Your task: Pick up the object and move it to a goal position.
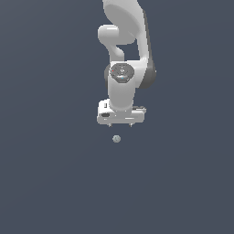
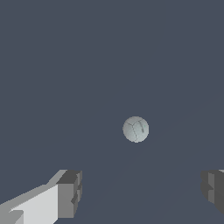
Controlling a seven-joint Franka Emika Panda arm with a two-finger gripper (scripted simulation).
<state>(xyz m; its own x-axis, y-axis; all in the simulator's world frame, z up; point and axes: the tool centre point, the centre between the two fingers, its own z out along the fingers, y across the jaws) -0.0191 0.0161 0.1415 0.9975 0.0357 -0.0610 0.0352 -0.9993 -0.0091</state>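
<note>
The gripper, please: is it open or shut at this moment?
Open: the gripper shows its fingers wide apart in the wrist view, with the ball lying free, ungrasped.

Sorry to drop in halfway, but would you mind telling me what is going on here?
A single robot arm in a simulation is going after a small pale ball that lies on a plain dark surface. Its gripper points down, and in the exterior view the ball shows just below it. In the wrist view the fingers stand wide apart with the ball clear of both, so nothing is held yet. No marker for the goal position shows in either view.
</note>
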